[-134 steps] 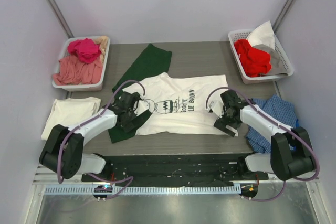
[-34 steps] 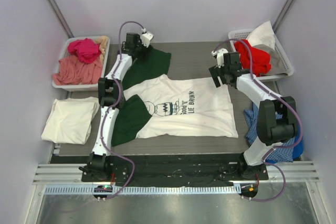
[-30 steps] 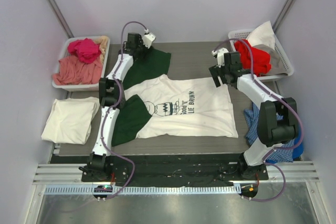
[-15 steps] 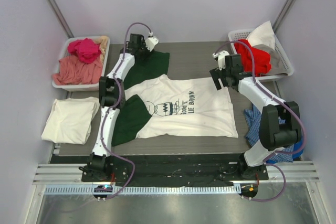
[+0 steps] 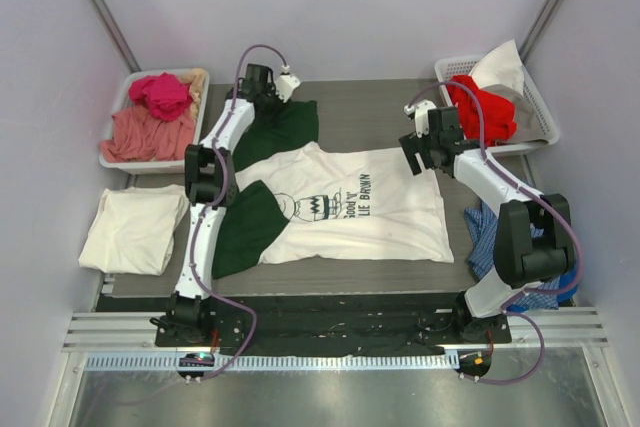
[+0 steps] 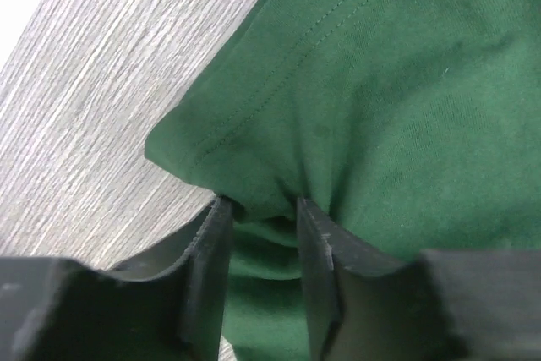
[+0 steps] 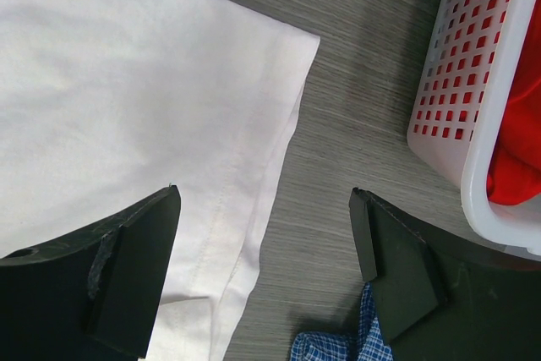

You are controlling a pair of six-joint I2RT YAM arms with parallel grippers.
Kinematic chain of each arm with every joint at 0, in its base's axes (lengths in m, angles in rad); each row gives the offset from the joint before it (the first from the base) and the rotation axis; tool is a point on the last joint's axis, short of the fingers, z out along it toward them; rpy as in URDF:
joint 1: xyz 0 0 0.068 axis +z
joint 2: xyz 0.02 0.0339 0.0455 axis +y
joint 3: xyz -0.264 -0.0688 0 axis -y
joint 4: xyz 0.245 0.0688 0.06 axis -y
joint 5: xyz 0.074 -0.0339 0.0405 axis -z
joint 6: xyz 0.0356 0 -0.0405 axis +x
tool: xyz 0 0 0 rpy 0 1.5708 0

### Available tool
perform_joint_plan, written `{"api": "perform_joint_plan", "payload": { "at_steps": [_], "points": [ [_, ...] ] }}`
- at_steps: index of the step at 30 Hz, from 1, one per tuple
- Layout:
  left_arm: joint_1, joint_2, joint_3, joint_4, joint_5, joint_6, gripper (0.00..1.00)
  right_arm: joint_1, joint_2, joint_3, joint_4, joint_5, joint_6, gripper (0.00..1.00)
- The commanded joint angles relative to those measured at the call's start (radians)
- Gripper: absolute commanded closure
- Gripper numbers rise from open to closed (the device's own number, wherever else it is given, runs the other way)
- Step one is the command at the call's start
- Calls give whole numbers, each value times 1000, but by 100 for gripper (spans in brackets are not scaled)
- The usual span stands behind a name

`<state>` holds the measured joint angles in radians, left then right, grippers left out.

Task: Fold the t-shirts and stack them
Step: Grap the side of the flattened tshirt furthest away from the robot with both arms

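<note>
The white printed t-shirt [image 5: 360, 207] lies spread flat mid-table, over the dark green t-shirt [image 5: 285, 127], which sticks out beyond its far left and near left. My left gripper [image 5: 263, 87] is at the green shirt's far corner. In the left wrist view its jaws [image 6: 264, 205] pinch a bunched fold of green cloth [image 6: 380, 82]. My right gripper [image 5: 420, 152] hovers open over the white shirt's far right corner [image 7: 127, 82], astride its hem, with nothing between the fingers. The cream t-shirt [image 5: 135, 227] lies folded at the left.
A white basket [image 5: 113, 155] with pink garments sits at the far left. Another basket [image 5: 545, 107] with red and pale garments is far right, its wall [image 7: 448, 82] close to my right gripper. A blue checked cloth [image 5: 480, 237] lies at the right edge.
The left jaws have closed in on the green shirt's far corner, gathering it slightly. The right gripper has moved toward the far side and stayed open.
</note>
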<state>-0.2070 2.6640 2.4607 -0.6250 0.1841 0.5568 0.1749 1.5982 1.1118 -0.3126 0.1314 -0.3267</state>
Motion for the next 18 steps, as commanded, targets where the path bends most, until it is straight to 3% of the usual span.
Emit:
{"api": "perform_joint_plan", "payload": {
  "at_steps": [1,2,8,13,18],
  "points": [
    [-6,33,38,-56,5,-8,66,5,-60,-12,37,-4,6,11],
    [-5,33,35,-42,-6,-12,73,5,-66,-17,37,-7,6,11],
    [-8,7,9,56,-40,-37,92,3,-69,-23,32,-4,5,11],
    [-9,-26,12,125,-71,-54,100,6,-38,-24,30,8,17,13],
    [-14,-65,15,154,-69,-51,100,5,9,-15,72,57,-9,14]
  ]
}}
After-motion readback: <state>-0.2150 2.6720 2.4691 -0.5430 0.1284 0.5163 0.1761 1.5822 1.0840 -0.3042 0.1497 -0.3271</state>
